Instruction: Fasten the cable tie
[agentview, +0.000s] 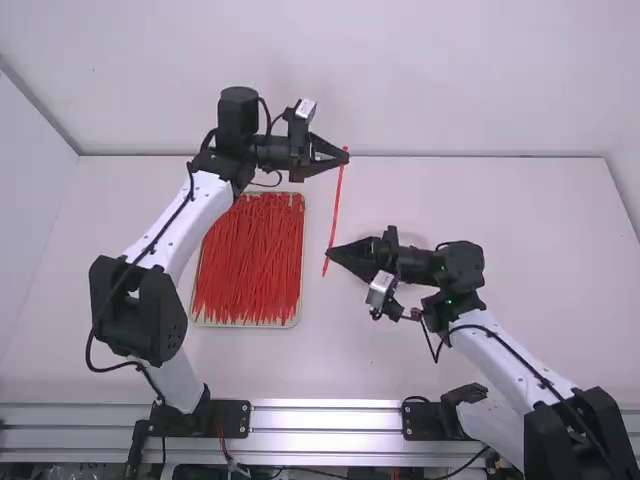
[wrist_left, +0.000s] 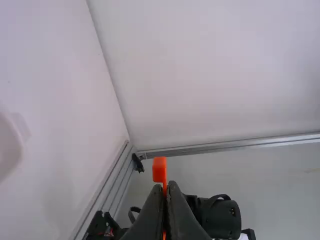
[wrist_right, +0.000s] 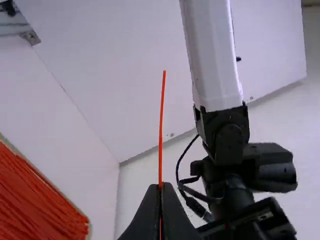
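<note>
A single thin orange-red cable tie (agentview: 337, 205) is held in the air above a white table (agentview: 500, 200), pulled out straight between two black robot grippers. The left gripper (agentview: 340, 157), at the far side of the table, is closed on the tie just below its head. In the left wrist view the small, blocky, rectangular head (wrist_left: 159, 169) stands out just past the tips of the left gripper (wrist_left: 165, 186), whose fingers are pressed together around the strap. The right gripper (agentview: 332, 253), nearer the camera and near the middle of the table, is closed on the strap close to its other end, and a short pointed tail (agentview: 325, 270) pokes out beyond it. In the right wrist view the strap (wrist_right: 161, 130) rises as a fine straight line from between the closed fingers of the right gripper (wrist_right: 160, 189), beside the white left arm (wrist_right: 215, 60). Left of the held tie, a flat tan tray (agentview: 246, 324) lies on the table, holding a dense pile of ties (agentview: 250, 260) of the same colour, laid roughly parallel.
</note>
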